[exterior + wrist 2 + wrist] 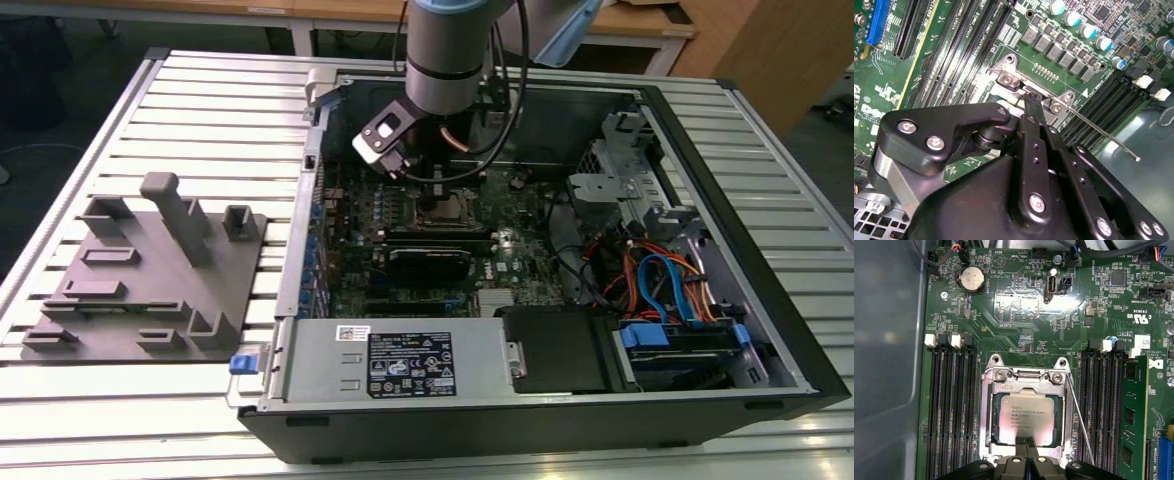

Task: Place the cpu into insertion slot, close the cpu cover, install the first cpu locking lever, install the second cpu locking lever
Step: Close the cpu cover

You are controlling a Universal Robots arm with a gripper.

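Note:
The cpu [1026, 415], a dull silver square, lies in the insertion slot [1026, 375] on the green board. The cpu cover [1066, 415], a silver frame, lies flat around the chip. My gripper [1027, 441] is shut, its tips down at the cover's edge, and nothing shows between them. In the second wrist view the gripper [1031, 101] reaches the socket's bracket. A thin wire locking lever [1080, 425] runs free along one side of the socket, and its end [1137, 159] sticks out over the memory slots. In the exterior view the gripper [430, 182] hangs over the socket [447, 207] inside the case.
Black memory slots [951, 410] flank the socket, with a green memory stick [1131, 410] in one. A coin battery [973, 279] sits on the board. The case walls [314, 150], coloured cables [661, 285] and power supply [387, 365] enclose the board. A grey fixture block [140, 270] stands on the table.

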